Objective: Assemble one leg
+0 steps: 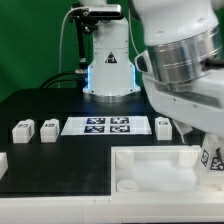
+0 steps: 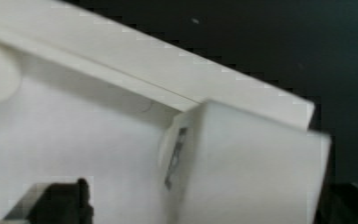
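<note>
Plainly, stubby white leg (image 1: 208,149) — black-and-white tag (image 1: 214,158) on its face, hand (image 1: 203,138) — grip cannot be told

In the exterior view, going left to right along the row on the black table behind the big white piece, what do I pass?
First leg → second leg → marker board → third leg, just past the board's end.

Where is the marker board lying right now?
In the exterior view the marker board lies mid-table, between a leg on that view's left and another leg on its right, behind the big white tray.
</note>
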`<state>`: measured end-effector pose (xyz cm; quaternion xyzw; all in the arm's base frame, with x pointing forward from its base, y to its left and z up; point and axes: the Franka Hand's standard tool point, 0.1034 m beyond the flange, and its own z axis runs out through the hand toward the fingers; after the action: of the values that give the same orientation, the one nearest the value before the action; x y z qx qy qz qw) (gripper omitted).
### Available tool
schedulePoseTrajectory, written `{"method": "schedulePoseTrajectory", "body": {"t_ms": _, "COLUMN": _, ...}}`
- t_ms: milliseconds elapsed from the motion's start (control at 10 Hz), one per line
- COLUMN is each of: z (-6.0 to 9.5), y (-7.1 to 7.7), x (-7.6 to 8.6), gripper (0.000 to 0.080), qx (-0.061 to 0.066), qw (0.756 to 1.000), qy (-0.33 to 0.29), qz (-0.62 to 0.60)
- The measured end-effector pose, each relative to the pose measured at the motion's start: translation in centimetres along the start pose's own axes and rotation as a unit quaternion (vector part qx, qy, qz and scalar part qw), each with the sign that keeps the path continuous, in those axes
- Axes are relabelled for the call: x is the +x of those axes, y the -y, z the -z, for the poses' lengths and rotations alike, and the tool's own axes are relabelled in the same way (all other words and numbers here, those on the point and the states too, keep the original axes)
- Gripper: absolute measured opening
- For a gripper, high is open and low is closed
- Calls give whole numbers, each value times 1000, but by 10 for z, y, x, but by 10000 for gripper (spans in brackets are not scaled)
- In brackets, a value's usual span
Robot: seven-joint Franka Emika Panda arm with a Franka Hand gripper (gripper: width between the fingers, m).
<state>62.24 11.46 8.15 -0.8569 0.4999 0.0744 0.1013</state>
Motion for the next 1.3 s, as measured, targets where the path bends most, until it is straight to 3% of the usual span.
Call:
{"method": "schedulePoseTrajectory", "body": {"t_ms": 300, "z": 0, "y": 1, "x": -4, "gripper": 648, "qx": -6, "qw": 986, "qy": -7, "qz": 167}}
{"method": "schedulePoseTrajectory", "body": {"t_ms": 400, "z": -1, "y": 0, "x": -4, "gripper": 648, "qx": -11, "qw": 970, "qy": -9, "qz": 243}}
{"method": "schedulePoseTrajectory", "body": {"t_ms": 600, "z": -5, "y": -2, "x": -2, "gripper": 649, "qx": -29, "qw": 908, "qy": -16, "qz": 418}}
{"method": "schedulePoseTrajectory", "body": {"t_ms": 700, "z": -6, "y": -3, "x": 1, "gripper": 649, "qx": -30, "qw": 878, "qy": -17, "qz": 477}}
{"method": "schedulePoseTrajectory", "body": {"t_ms": 800, "z": -7, "y": -3, "x": 4, "gripper": 649, "qx": -27, "qw": 869, "qy": -19, "qz": 494}}
{"method": "schedulePoseTrajectory", "body": {"t_ms": 900, "z": -8, "y": -3, "x": 3, "gripper": 649, "qx": -26, "qw": 880, "qy": -19, "qz": 473}}
{"method": "schedulePoseTrajectory", "body": {"t_ms": 1000, "z": -8, "y": -2, "x": 3, "gripper": 559, "qx": -25, "qw": 886, "qy": -19, "qz": 463}}
{"method": "schedulePoseTrajectory", "body": {"t_ms": 1100, "z": -8, "y": -2, "x": 1, "gripper": 376, "qx": -22, "qw": 905, "qy": -19, "qz": 423}}
{"method": "schedulePoseTrajectory", "body": {"t_ms": 1200, "z": -8, "y": -2, "x": 1, "gripper": 376, "qx": -21, "qw": 921, "qy": -19, "qz": 389}}
{"method": "schedulePoseTrajectory", "body": {"t_ms": 1300, "z": -8, "y": -2, "x": 1, "gripper": 294, "qx": -20, "qw": 941, "qy": -19, "qz": 338}}
